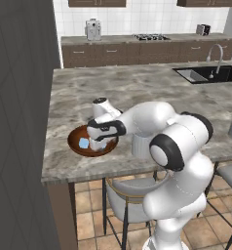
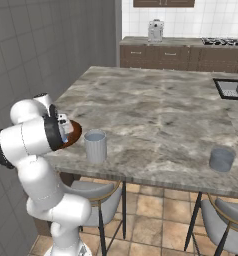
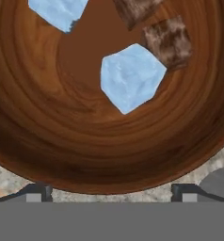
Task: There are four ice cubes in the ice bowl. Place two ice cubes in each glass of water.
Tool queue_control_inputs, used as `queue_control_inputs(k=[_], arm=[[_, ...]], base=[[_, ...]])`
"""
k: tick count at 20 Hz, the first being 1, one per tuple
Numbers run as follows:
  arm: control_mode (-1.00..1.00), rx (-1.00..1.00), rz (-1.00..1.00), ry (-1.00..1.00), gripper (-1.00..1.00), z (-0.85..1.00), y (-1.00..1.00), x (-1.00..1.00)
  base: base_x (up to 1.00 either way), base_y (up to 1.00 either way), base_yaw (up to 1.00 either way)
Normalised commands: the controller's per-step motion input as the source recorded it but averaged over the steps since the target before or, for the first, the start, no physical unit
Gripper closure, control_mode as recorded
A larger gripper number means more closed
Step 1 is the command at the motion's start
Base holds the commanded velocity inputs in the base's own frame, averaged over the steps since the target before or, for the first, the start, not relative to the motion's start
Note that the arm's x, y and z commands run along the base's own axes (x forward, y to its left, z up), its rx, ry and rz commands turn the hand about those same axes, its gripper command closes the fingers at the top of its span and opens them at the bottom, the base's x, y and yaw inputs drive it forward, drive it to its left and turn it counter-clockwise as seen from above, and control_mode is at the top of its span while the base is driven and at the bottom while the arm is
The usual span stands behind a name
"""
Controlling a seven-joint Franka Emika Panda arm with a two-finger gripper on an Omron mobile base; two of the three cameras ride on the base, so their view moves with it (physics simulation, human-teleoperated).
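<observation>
The ice bowl (image 1: 78, 134) sits near the counter's front left edge, its brown rim (image 2: 75, 131) peeking out behind my forearm. My gripper (image 1: 98, 145) hangs just over the bowl, pointing down. In the hand view the wooden bowl (image 3: 34, 122) spreads wide, with one ice cube (image 3: 130, 77) near the middle and a second ice cube (image 3: 57, 12) cut by the top edge. The gripper (image 3: 111, 193) is open, fingertips (image 3: 38, 192) wide apart and nothing between them. One ice cube (image 1: 84, 142) shows beside the hand. One glass of water (image 2: 95, 145) stands right of the bowl, the other glass (image 2: 222, 158) far right.
Two brown mottled patches (image 3: 168, 42) lie in the bowl above the middle cube. A sink (image 1: 205, 74) with a faucet is set into the counter's far right. Stools (image 2: 98, 200) stand under the front edge. A grey wall (image 1: 20, 122) rises on the left.
</observation>
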Motion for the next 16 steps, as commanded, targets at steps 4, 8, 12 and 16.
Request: queue_control_inputs(k=[4,8,12,16], arm=[[-1.00,0.00,0.00,0.00,-1.00,-0.18,0.15,0.53],[-1.00,0.00,0.00,0.00,-1.00,-0.24,0.14,0.41],[-1.00,0.00,0.00,0.00,-1.00,-0.31,0.03,0.41],[-1.00,0.00,0.00,0.00,-1.00,-0.27,0.00,0.38]], base=[[0.00,0.00,0.00],[0.00,0.00,0.00],[0.00,0.00,0.00],[0.00,0.00,0.00]])
